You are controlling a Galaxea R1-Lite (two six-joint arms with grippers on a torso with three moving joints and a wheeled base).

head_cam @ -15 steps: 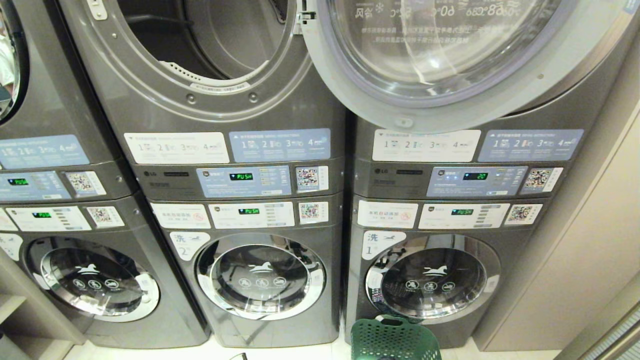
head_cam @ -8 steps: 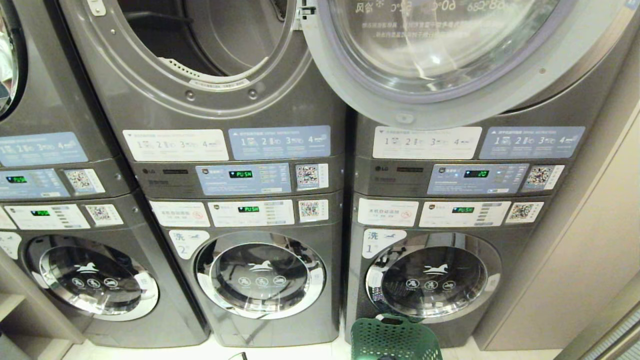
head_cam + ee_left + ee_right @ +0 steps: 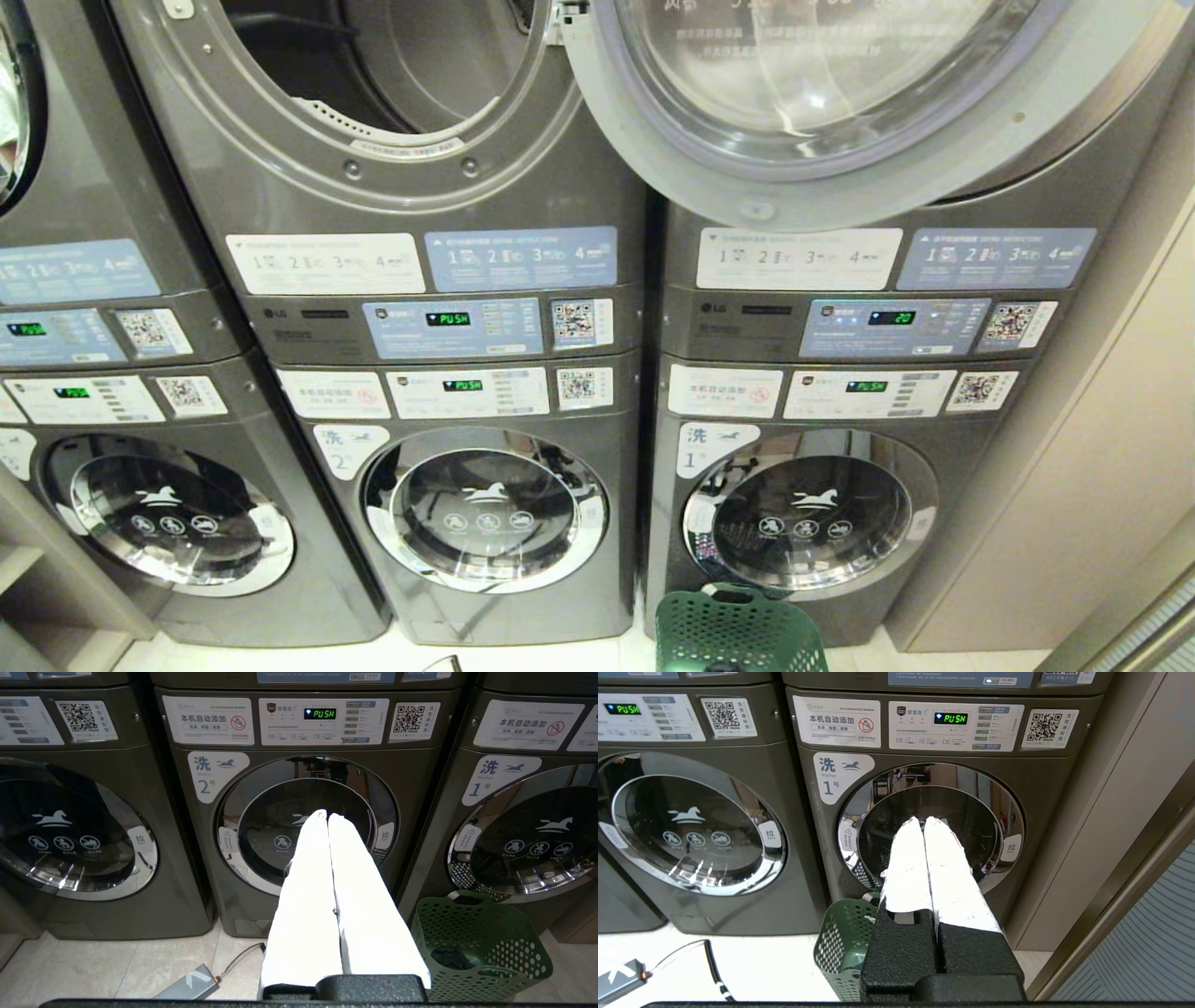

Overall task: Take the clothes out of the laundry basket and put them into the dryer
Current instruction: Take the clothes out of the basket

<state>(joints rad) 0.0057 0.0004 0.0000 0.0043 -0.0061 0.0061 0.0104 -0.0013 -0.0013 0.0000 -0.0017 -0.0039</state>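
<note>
- The green basket (image 3: 739, 630) sits on the floor at 6 o'clock in the head view, just in front of the washer marked 1 (image 3: 810, 513).
- Dark clothes (image 3: 452, 957) lie at the bottom of the basket.
- The dryer hole (image 3: 373, 65) is up at 11 o'clock, and its round door (image 3: 822, 112) is swung wide open at 1 o'clock.
- The left gripper (image 3: 327, 816) has its two white fingers pressed together, holding nothing, pointing at the washer marked 2 (image 3: 308, 826).
- The right gripper (image 3: 923, 822) is pressed together too, empty, above the basket.
- A small gray box (image 3: 189, 983) with a cord lies on the floor.
</note>
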